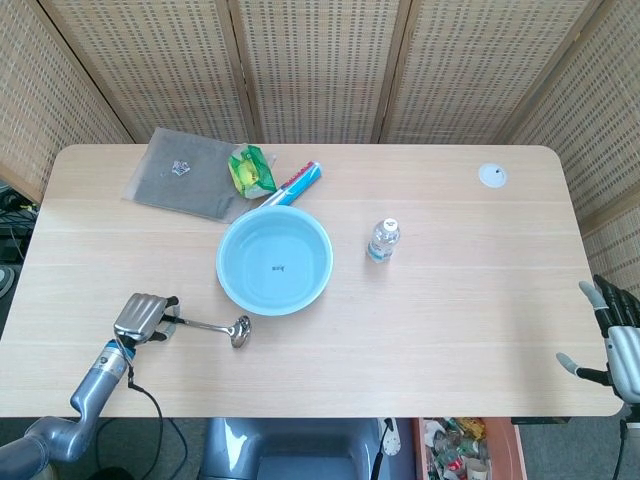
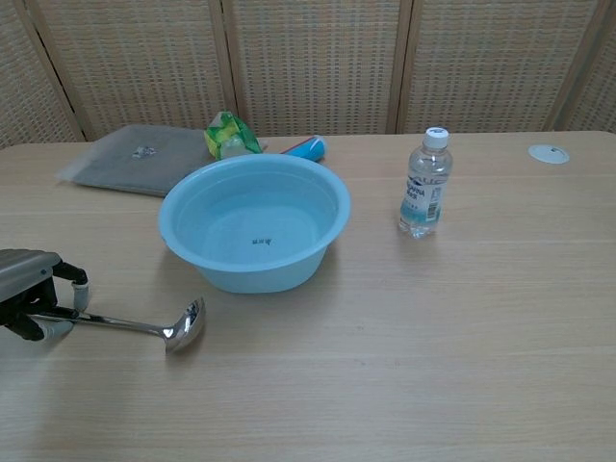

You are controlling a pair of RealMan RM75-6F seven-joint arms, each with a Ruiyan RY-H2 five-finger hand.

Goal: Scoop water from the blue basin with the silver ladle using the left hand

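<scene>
The blue basin (image 1: 221, 266) (image 2: 252, 275) holds water and stands left of the table's middle. In front of it the silver ladle (image 1: 212, 326) (image 2: 130, 327) lies on the table, bowl toward the basin, handle pointing left. My left hand (image 1: 142, 316) (image 2: 31, 292) sits at the handle's end, fingers curled over the handle and thumb under it. The ladle's bowl still rests on the tabletop. My right hand (image 1: 612, 342) hangs off the table's right front corner with fingers spread and nothing in it; the chest view does not show it.
A small water bottle (image 1: 382, 240) (image 2: 423, 197) stands right of the basin. Behind the basin lie a grey mat (image 1: 185, 175) (image 2: 125, 154), a green packet (image 1: 252, 168) (image 2: 226, 135) and a blue-red tube (image 1: 300, 182) (image 2: 306, 147). A white disc (image 1: 491, 175) (image 2: 548, 153) sits far right.
</scene>
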